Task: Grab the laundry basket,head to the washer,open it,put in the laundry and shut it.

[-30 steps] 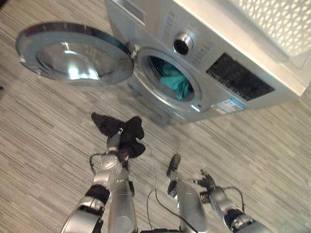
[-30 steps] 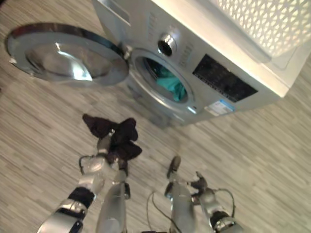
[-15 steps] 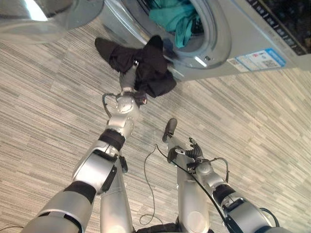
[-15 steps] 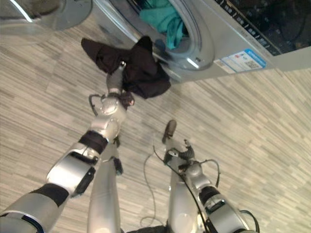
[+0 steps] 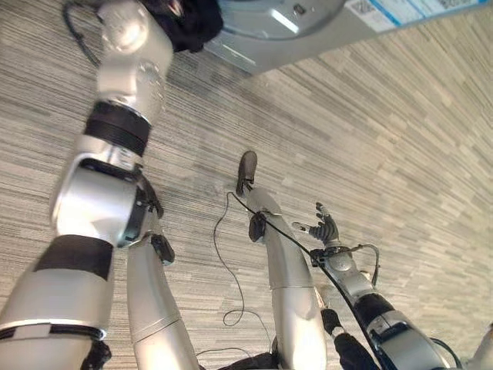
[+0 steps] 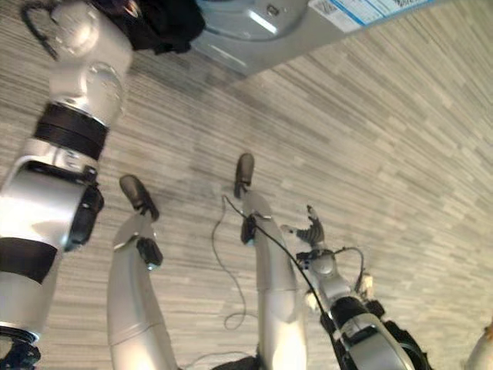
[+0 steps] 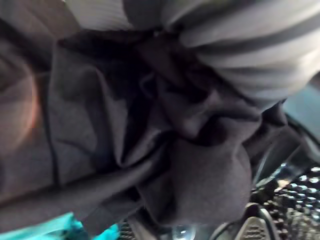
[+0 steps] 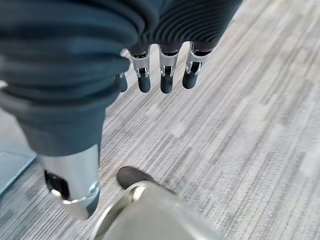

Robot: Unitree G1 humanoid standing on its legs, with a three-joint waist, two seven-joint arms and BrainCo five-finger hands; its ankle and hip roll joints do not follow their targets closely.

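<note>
The black garment [image 7: 150, 150], a soft matte cloth bunched into deep folds, is at the mouth of the washer [image 5: 277, 19]. In the eye views only a dark lump of it shows at the top edge, just beside the washer's smooth silver-grey front panel, where the left arm reaches up. The left wrist view gives the close detail: the cloth drapes over the left hand [image 7: 235, 55], of which silver fingers banded with dark show against the folds; they are clenched on the cloth, the tips buried in it. That same view shows a strip of teal laundry [image 7: 60, 231] beneath the black cloth and the perforated metal drum [image 7: 295, 195], studded with small round holes, beside it.

The right hand [image 5: 322, 229] hangs low over the floor [image 5: 400, 139], well apart from the washer. Its fingers are spread and relaxed, grasping nothing; the right wrist view shows them as a straight row of silver fingers [image 8: 165, 70] with dark tips under the ribbed cover. The floor is laid in narrow grey streaked planks. A blue-and-white label [image 5: 400, 9] sits on the washer's upper front.
</note>
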